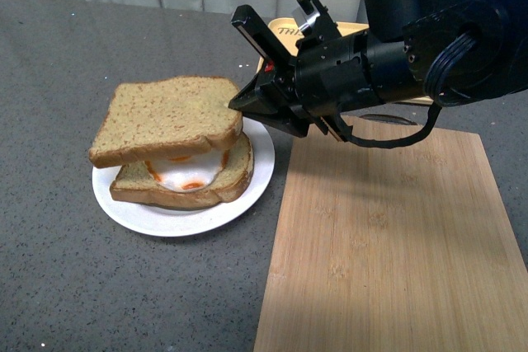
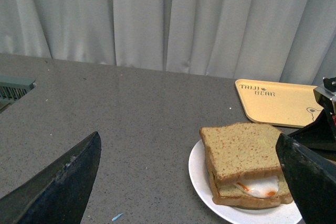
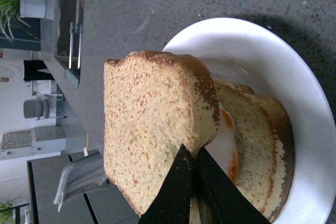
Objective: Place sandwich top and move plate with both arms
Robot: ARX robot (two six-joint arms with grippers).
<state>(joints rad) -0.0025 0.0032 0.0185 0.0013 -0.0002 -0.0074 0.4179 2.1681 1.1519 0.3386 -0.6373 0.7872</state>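
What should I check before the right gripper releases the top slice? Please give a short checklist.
1. Right gripper pinches the top slice by one edge: ok.
2. Top slice is over the egg slice: ok.
3. Edges lined up: not ok. In the front view the top slice overhangs to the left and egg shows below it.
4. Top slice rests on the egg slice: cannot tell.
5. Egg slice lies within the plate: ok.
6. Left gripper is open and apart from the plate: ok.
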